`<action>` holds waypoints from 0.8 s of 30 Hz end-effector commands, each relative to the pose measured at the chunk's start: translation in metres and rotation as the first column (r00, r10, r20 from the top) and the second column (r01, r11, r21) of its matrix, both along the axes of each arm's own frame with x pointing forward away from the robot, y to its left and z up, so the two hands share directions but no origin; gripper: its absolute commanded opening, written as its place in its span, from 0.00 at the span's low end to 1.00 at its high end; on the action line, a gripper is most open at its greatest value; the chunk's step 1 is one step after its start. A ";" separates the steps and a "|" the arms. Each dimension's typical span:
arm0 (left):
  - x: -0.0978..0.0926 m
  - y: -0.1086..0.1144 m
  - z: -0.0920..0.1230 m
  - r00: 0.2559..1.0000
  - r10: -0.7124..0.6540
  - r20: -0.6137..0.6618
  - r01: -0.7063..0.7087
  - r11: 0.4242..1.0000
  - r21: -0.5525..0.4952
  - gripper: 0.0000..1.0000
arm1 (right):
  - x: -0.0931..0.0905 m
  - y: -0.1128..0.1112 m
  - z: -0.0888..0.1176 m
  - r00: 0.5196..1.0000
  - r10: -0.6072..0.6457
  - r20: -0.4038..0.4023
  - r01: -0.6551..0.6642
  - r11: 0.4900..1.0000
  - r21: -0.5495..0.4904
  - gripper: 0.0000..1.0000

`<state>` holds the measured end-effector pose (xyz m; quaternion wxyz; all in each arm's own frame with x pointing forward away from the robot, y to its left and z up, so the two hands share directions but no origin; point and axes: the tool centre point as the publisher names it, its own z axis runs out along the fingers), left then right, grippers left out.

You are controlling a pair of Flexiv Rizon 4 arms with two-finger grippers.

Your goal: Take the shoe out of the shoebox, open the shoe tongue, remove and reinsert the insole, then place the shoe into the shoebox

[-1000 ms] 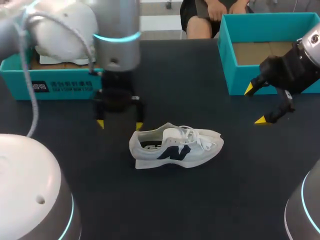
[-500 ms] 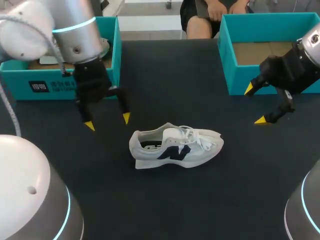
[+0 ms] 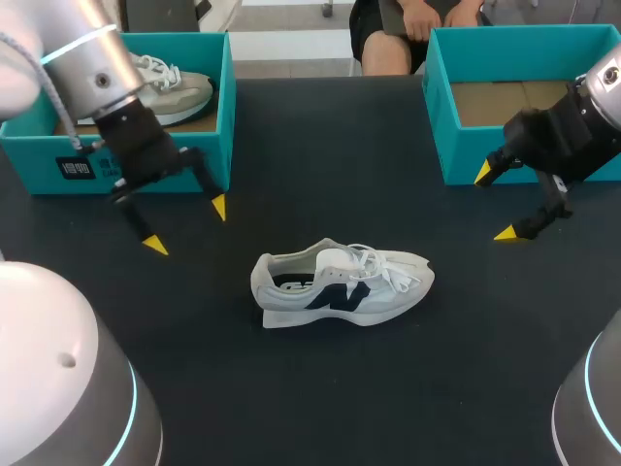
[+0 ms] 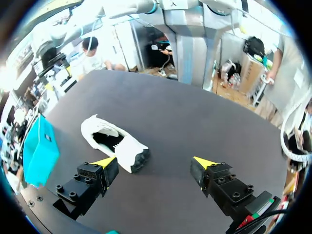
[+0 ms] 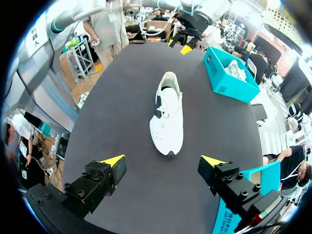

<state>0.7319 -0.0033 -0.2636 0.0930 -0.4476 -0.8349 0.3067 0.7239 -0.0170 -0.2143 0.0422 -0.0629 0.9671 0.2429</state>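
Right, shoe point(image 3: 340, 284) sits on the counter point(image 3: 340, 155), seemingly upright; left end effector point(image 3: 187, 226) and right end effector point(image 3: 494, 203) both spread wide, empty.

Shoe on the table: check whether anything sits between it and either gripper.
Nothing visible does. The shoe sits alone in the middle of the table. Only bare tabletop separates it from the open left gripper on one side and the open right gripper on the other.

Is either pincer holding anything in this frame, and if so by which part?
Nothing is held. The left pincer and right pincer are both open and empty; the shoe lies untouched on the table.
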 end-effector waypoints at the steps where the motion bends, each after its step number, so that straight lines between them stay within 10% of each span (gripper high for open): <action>1: -0.004 0.014 -0.012 0.813 0.495 -0.307 -0.557 0.815 -0.162 1.00 | 0.000 0.000 -0.001 1.000 -0.001 0.001 0.001 1.000 -0.002 1.00; 8: -0.008 0.031 -0.019 0.691 0.586 -0.424 -0.710 0.659 -0.248 1.00 | 0.000 0.000 -0.001 1.000 -0.001 0.001 0.001 1.000 -0.002 1.00; 24: -0.011 0.031 -0.020 0.692 0.584 -0.424 -0.709 0.659 -0.251 1.00 | 0.000 0.000 -0.001 1.000 -0.001 0.001 0.001 1.000 -0.002 1.00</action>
